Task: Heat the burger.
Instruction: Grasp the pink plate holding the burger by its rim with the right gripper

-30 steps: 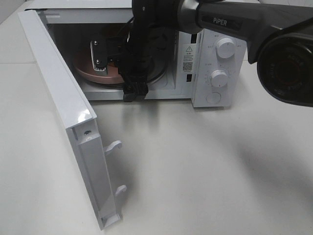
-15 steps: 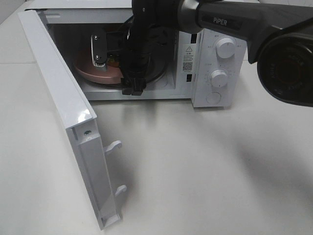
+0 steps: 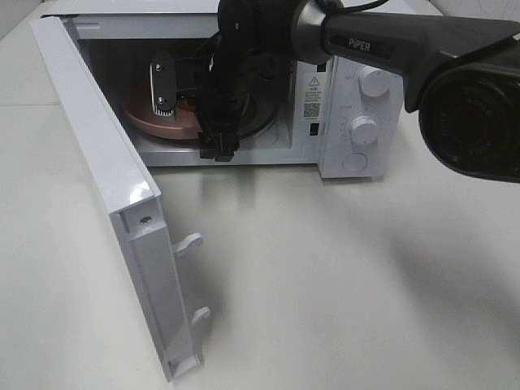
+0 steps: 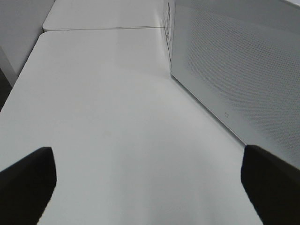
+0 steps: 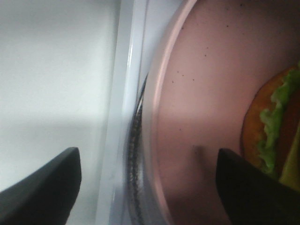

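Evidently leaving the orange-bunned burger (image 5: 269,124) on its round pink plate (image 5: 201,93) to heat, the right hand (image 5: 147,187) gapes wide inside the white microwave (image 3: 382,158).

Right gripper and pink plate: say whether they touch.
Cannot tell. In the right wrist view a blurred finger of the right gripper overlaps the pink plate; depth unclear.

Orange-tan burger (image 5: 274,126), green lettuce, on pink plate (image 5: 206,93)

Burger (image 5: 274,126) on plate (image 5: 201,89), plate inside microwave (image 3: 349,97) — door (image 3: 97,179) open at left, table (image 3: 366,276) in front
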Action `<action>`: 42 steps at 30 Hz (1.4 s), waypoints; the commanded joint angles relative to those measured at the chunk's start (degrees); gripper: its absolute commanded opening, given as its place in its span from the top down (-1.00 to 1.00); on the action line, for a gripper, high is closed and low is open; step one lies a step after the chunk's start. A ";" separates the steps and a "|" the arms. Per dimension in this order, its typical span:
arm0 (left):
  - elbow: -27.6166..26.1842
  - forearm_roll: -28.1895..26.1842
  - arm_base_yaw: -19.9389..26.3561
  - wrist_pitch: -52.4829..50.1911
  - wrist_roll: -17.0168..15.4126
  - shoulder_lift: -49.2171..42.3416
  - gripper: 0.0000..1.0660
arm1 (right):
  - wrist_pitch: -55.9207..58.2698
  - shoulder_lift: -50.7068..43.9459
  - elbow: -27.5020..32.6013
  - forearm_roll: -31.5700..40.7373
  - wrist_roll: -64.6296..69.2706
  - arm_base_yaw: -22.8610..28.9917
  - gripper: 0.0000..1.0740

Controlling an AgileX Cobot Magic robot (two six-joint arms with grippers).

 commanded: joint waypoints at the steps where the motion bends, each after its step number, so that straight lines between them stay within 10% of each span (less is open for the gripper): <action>1: 0.06 -0.34 0.11 -0.29 -0.23 -0.97 -0.93 | -2.06 0.97 -1.15 0.80 0.34 0.11 -0.42; 42: 0.06 -0.34 0.11 -0.29 -0.23 -0.97 -0.93 | -0.11 5.73 -3.09 4.07 0.97 0.06 -0.41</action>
